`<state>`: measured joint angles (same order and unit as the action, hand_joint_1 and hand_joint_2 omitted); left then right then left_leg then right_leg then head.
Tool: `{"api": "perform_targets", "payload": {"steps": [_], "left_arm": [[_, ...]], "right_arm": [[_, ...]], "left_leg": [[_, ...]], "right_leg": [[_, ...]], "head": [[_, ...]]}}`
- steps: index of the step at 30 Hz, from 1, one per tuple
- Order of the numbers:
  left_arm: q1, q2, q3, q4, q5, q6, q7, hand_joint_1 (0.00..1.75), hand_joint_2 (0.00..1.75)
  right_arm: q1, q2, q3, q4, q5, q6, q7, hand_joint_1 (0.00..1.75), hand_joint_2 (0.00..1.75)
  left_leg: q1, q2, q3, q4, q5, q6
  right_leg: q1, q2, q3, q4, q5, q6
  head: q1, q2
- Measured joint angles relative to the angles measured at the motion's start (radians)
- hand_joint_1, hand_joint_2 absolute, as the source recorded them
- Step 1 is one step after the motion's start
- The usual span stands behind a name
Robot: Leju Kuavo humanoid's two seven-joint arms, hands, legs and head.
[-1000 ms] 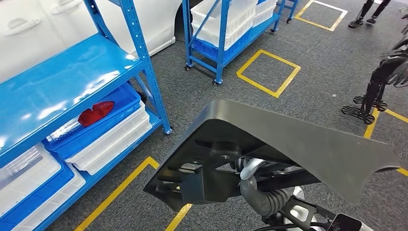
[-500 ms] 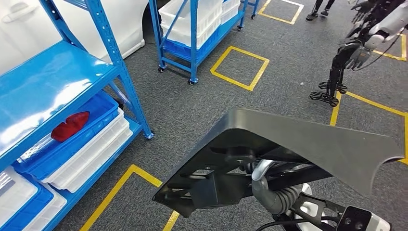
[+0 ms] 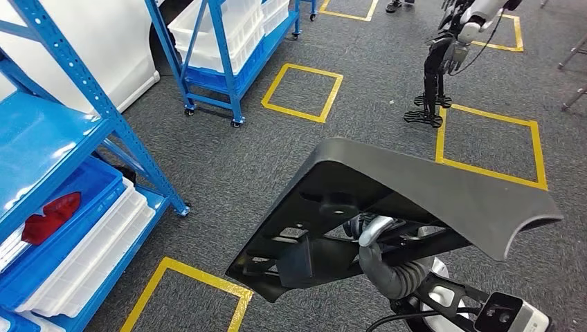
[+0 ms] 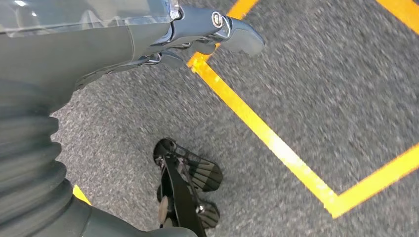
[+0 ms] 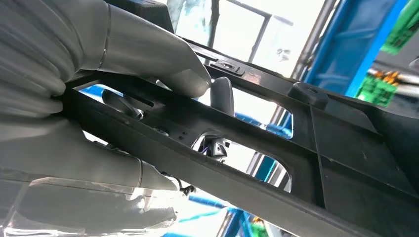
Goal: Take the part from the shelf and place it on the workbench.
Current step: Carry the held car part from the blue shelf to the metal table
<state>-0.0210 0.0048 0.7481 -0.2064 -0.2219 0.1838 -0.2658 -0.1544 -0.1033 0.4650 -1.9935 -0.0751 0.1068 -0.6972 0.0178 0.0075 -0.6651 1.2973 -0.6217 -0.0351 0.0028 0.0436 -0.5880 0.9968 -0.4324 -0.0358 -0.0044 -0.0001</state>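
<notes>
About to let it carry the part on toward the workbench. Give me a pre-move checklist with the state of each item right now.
1. Part off the shelf: ok. The black part is out over the carpet, apart from the blue shelf.
2. Right hand grip: ok. Thumb and fingers clamp a rib of the part's frame.
3. Left hand free: ok. It hangs over the floor holding nothing.
4. Part attitude: cannot tell if stable; it sits tilted, held from underneath by one hand.
5. Path ahead: not ok. Another robot stands on the carpet beyond the part.
6. Workbench located: cannot tell.
</notes>
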Motion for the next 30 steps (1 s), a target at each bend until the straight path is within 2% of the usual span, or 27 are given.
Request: {"api": "perform_targets", "payload": {"steps": [1,2,3,4,5,6,8,9,11,12,13,14,15,16,17,19,20,21,23,24,26,27,28,29,30], "left_arm": [[0.000,-0.001,0.000,0.000,-0.002,-0.005,-0.003,0.00,1.75],[-0.001,-0.001,0.000,0.000,-0.005,-0.009,-0.006,0.00,1.75],[-0.001,-0.001,0.000,0.000,-0.008,-0.013,-0.010,0.00,1.75],[-0.002,-0.001,0.000,0.000,-0.011,-0.017,-0.013,0.00,1.75],[-0.002,-0.001,0.000,0.000,-0.014,-0.020,-0.017,0.00,1.75],[-0.004,-0.001,0.000,0.000,-0.016,-0.024,-0.020,0.00,1.75],[-0.010,-0.002,0.000,0.000,-0.020,-0.032,-0.027,0.00,1.75],[-0.013,-0.002,0.000,0.000,-0.023,-0.035,-0.029,0.00,1.75],[-0.016,-0.002,0.000,0.000,-0.028,-0.041,-0.032,0.00,1.75],[-0.015,-0.002,0.000,0.000,-0.030,-0.043,-0.033,0.00,1.75],[-0.014,-0.002,0.000,0.000,-0.031,-0.045,-0.033,0.00,1.75],[-0.013,-0.002,0.000,0.000,-0.034,-0.047,-0.033,0.00,1.75],[-0.013,-0.002,0.000,0.000,-0.035,-0.047,-0.034,0.00,1.75],[-0.014,-0.002,0.000,0.000,-0.037,-0.048,-0.034,0.00,1.75],[-0.014,-0.002,0.000,0.000,-0.038,-0.049,-0.034,0.00,1.75],[-0.015,-0.002,0.000,0.000,-0.038,-0.050,-0.035,0.00,1.75],[-0.015,-0.002,0.000,0.000,-0.039,-0.051,-0.036,0.00,1.75],[-0.016,-0.002,0.000,0.000,-0.039,-0.052,-0.036,0.00,1.75],[-0.019,-0.003,0.000,0.000,-0.039,-0.055,-0.036,0.00,1.75],[-0.020,-0.003,0.000,0.000,-0.039,-0.057,-0.036,0.00,1.75],[-0.021,-0.005,0.000,0.000,-0.039,-0.058,-0.035,0.00,1.75],[-0.019,-0.005,0.000,0.000,-0.039,-0.059,-0.034,0.00,1.75],[-0.017,-0.006,0.000,0.000,-0.040,-0.059,-0.033,0.00,1.75],[-0.016,-0.006,0.000,0.000,-0.041,-0.059,-0.031,0.00,1.75],[-0.014,-0.006,0.000,0.000,-0.042,-0.059,-0.030,0.00,1.75]], "right_arm": [[-0.001,0.001,-0.004,0.006,0.000,0.000,0.000,1.75,1.75],[-0.005,0.002,-0.008,0.015,0.000,-0.001,0.000,1.75,1.75],[-0.013,0.002,-0.012,0.026,0.000,-0.001,0.000,1.75,1.75],[-0.026,0.003,-0.016,0.040,0.000,-0.003,0.000,1.75,1.75],[-0.040,0.005,-0.020,0.056,0.000,-0.005,0.001,1.75,1.75],[-0.054,0.006,-0.023,0.074,0.001,-0.007,0.002,1.75,1.75],[-0.077,0.008,-0.033,0.109,0.002,-0.013,0.005,1.75,1.75],[-0.089,0.009,-0.039,0.126,0.002,-0.015,0.006,1.75,1.75],[-0.117,0.010,-0.048,0.158,0.001,-0.015,0.011,1.75,1.75],[-0.131,0.011,-0.052,0.175,-0.001,-0.013,0.013,1.75,1.75],[-0.144,0.013,-0.054,0.192,-0.004,-0.009,0.015,1.75,1.75],[-0.154,0.015,-0.057,0.211,-0.007,-0.004,0.017,1.75,1.75],[-0.164,0.017,-0.060,0.227,-0.010,0.001,0.019,1.75,1.75],[-0.173,0.018,-0.063,0.242,-0.012,0.004,0.022,1.75,1.75],[-0.183,0.019,-0.065,0.255,-0.015,0.006,0.026,1.75,1.75],[-0.207,0.023,-0.068,0.272,-0.020,0.010,0.032,1.75,1.75],[-0.220,0.026,-0.068,0.279,-0.022,0.013,0.034,1.75,1.75],[-0.232,0.030,-0.068,0.286,-0.024,0.015,0.037,1.75,1.75],[-0.247,0.036,-0.068,0.296,-0.026,0.017,0.044,1.75,1.75],[-0.252,0.039,-0.068,0.299,-0.026,0.017,0.047,1.75,1.75],[-0.267,0.048,-0.068,0.305,-0.027,0.017,0.054,1.75,1.75],[-0.274,0.053,-0.068,0.308,-0.027,0.016,0.058,1.75,1.75],[-0.279,0.058,-0.068,0.311,-0.028,0.015,0.062,1.75,1.75],[-0.281,0.062,-0.067,0.314,-0.028,0.015,0.066,1.75,1.75],[-0.281,0.063,-0.067,0.316,-0.028,0.014,0.069,1.75,1.75]], "left_leg": [[0.000,-0.002,0.007,-0.025,0.028,0.001],[0.001,-0.011,0.032,-0.088,0.070,0.003],[0.002,-0.032,0.062,-0.161,0.107,0.005],[0.004,-0.053,0.088,-0.223,0.133,0.008],[0.004,-0.070,0.104,-0.265,0.146,0.010],[0.003,-0.078,0.110,-0.281,0.146,0.013],[0.001,-0.061,0.112,-0.287,0.149,0.023],[0.001,-0.049,0.115,-0.292,0.153,0.030],[0.002,-0.024,0.117,-0.300,0.159,0.043],[-0.001,-0.012,0.118,-0.301,0.158,0.046],[-0.002,0.002,0.118,-0.301,0.157,0.048],[-0.004,0.015,0.118,-0.301,0.156,0.049],[-0.004,0.028,0.119,-0.300,0.154,0.048],[-0.004,0.040,0.120,-0.300,0.152,0.046],[-0.004,0.051,0.123,-0.300,0.149,0.044],[-0.007,0.070,0.131,-0.299,0.142,0.035],[-0.010,0.079,0.134,-0.298,0.138,0.029],[-0.012,0.088,0.137,-0.298,0.135,0.023],[-0.012,0.106,0.143,-0.301,0.130,0.012],[-0.010,0.100,0.145,-0.298,0.124,0.006],[-0.005,0.058,0.123,-0.239,0.086,0.000],[-0.003,0.029,0.093,-0.178,0.055,-0.002],[-0.003,0.012,0.055,-0.104,0.024,-0.002],[-0.002,0.004,0.019,-0.041,0.004,-0.003],[-0.002,0.000,-0.006,-0.004,0.002,-0.004]], "right_leg": [[0.000,0.014,0.001,0.002,0.000,0.001],[0.000,0.027,0.003,0.004,-0.001,0.002],[0.000,0.041,0.003,0.007,-0.003,0.005],[0.000,0.054,0.000,0.013,-0.005,0.008],[-0.001,0.067,-0.004,0.017,-0.005,0.014],[-0.003,0.078,-0.009,0.019,-0.004,0.020],[-0.007,0.093,-0.016,0.019,-0.001,0.033],[-0.007,0.078,-0.021,0.027,-0.005,0.038],[-0.005,0.019,-0.055,0.092,-0.043,0.047],[-0.006,-0.012,-0.087,0.155,-0.073,0.052],[-0.010,-0.026,-0.123,0.224,-0.102,0.058],[-0.014,-0.031,-0.153,0.280,-0.118,0.062],[-0.018,-0.035,-0.167,0.305,-0.117,0.065],[-0.021,-0.039,-0.160,0.289,-0.097,0.068],[-0.023,-0.047,-0.134,0.234,-0.064,0.068],[-0.019,-0.088,-0.064,0.094,-0.009,0.062],[-0.015,-0.102,-0.041,0.048,0.004,0.055],[-0.010,-0.110,-0.032,0.026,0.005,0.048],[-0.004,-0.090,-0.031,0.021,0.003,0.035],[-0.005,-0.080,-0.028,0.017,0.004,0.029],[-0.009,-0.058,-0.021,0.008,0.007,0.015],[-0.009,-0.047,-0.020,0.006,0.008,0.010],[-0.008,-0.035,-0.020,0.007,0.007,0.007],[-0.006,-0.021,-0.020,0.007,0.007,0.006],[-0.005,-0.007,-0.020,0.008,0.006,0.005]], "head": [[0.000,0.000],[0.000,0.000],[0.000,0.000],[0.001,0.000],[0.001,0.000],[0.000,0.000],[-0.001,0.000],[-0.001,0.000],[0.004,0.000],[0.007,0.000],[0.008,0.000],[0.008,0.000],[0.009,0.000],[0.009,0.000],[0.009,0.000],[0.009,0.000],[0.008,0.000],[0.008,0.000],[0.007,0.000],[0.006,0.000],[0.003,0.000],[0.001,0.000],[-0.001,0.000],[-0.002,0.000],[-0.002,0.000]]}}
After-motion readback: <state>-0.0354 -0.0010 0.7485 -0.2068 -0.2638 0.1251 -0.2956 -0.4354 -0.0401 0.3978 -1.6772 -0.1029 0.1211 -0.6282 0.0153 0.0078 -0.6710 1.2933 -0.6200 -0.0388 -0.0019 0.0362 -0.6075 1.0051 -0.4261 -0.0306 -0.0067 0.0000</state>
